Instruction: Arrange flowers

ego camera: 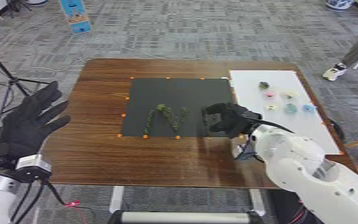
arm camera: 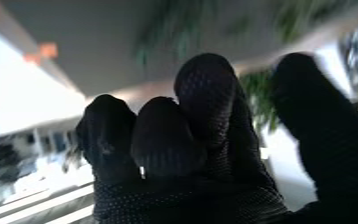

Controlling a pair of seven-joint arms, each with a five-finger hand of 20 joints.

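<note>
Flower heads (ego camera: 290,107) were not among the fingers of the right hand (ego camera: 231,118): these were curled in the right wrist view, the thumb (arm camera: 307,95) standing apart from them with a moderate gap. A green sprig (arm camera: 262,97) showed in that gap; whether the hand touched it, I could not tell.

Beneath and around that hand lay the black mat (ego camera: 158,91), edged with orange markers (ego camera: 146,137). Left of the hand, green stems (ego camera: 166,112) rested on it, the longer ones slanting apart like a loose fan and a shorter one close by on the right. So the greenery seemed partly laid out, and the job looked early: no bloom was on the mat's visible part. The pink, yellow, cream, teal and blue heads, with a dark green piece (ego camera: 263,85), sat apart from one another on the white board (ego camera: 251,131), to the right, and likely remained to be set.

The right hand hid part of the mat's right side, and its arm crossed the board's lower edge, which could make a brush against the sprigs easy. Well apart, the left hand (ego camera: 29,122) hung by the left edge of the wooden table (ego camera: 104,165), fingers spread wide and holding nothing. A tripod (ego camera: 14,79) stood beyond it on the floor.
</note>
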